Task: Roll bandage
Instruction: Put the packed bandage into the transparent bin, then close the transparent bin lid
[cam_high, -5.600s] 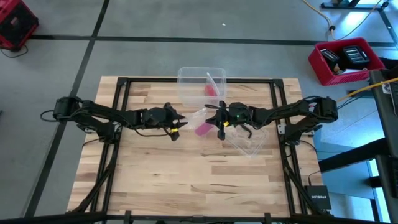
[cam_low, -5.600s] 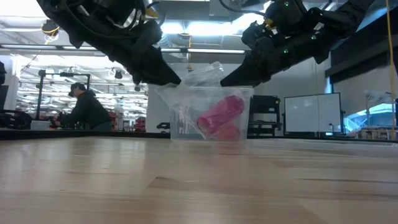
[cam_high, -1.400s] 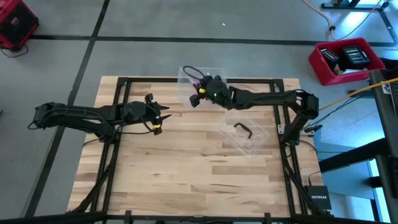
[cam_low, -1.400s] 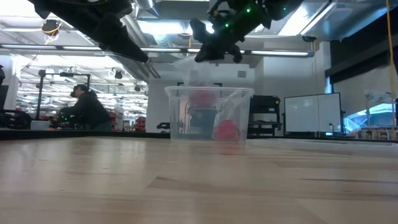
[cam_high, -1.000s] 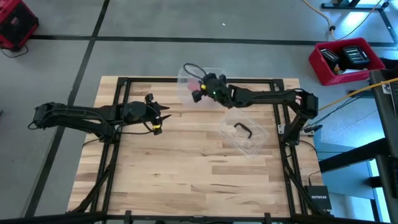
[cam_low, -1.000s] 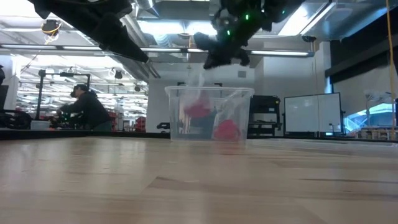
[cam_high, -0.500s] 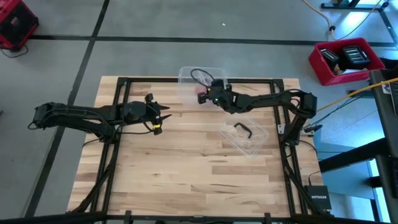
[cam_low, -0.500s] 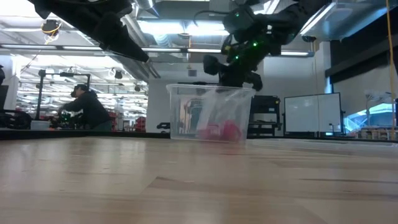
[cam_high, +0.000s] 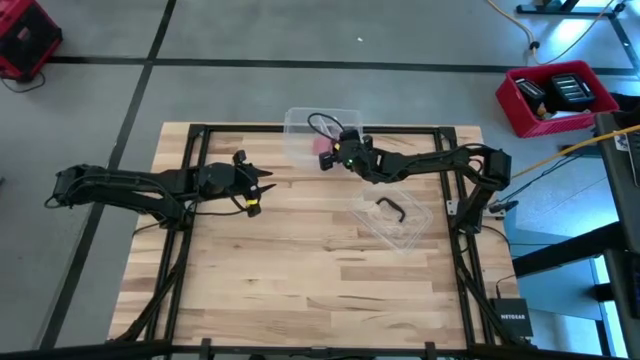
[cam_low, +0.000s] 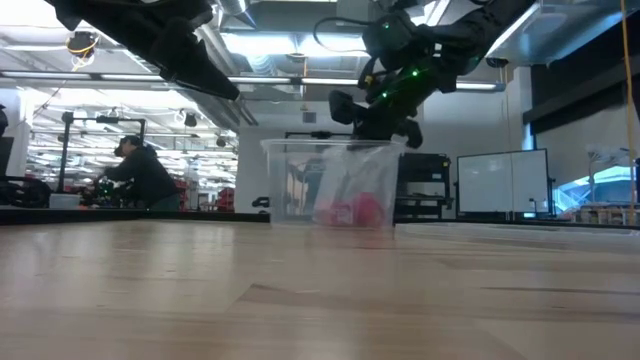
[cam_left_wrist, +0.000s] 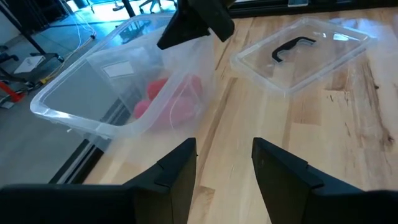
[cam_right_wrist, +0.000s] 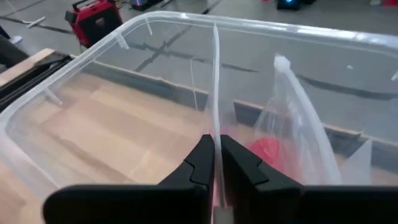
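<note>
Pink bandage rolls (cam_left_wrist: 174, 99) lie on the floor of a clear plastic box (cam_high: 300, 125) at the table's far middle. They also show in the low view (cam_low: 350, 210) and the right wrist view (cam_right_wrist: 264, 149). A clear plastic wrapper (cam_right_wrist: 298, 118) stands in the box beside them. My right gripper (cam_high: 333, 152) is at the box's near right part and is shut on a plastic bag's top edge. My left gripper (cam_high: 262, 185) hangs open and empty over the table, left of the box; its wrist view shows the gap between its fingers (cam_left_wrist: 224, 162). My right gripper pinches the top edge of a clear plastic bag in the box, one finger on each side of it. The fingers (cam_right_wrist: 199, 158) come slanting down from the table's right. The box stands with its bottom on the table.
The box's clear lid (cam_high: 395, 215), with a black handle, lies on the table to the right, close under my right arm. Bare wood stretches toward the table's near edge. A person (cam_low: 140, 175) sits far off in the room behind.
My right gripper has come down from above the box, a little toward the table's near right, to the box's rim. The pink roll and wrapper that showed high in the box have dropped to its floor. The box has slid slightly toward the table's left.
</note>
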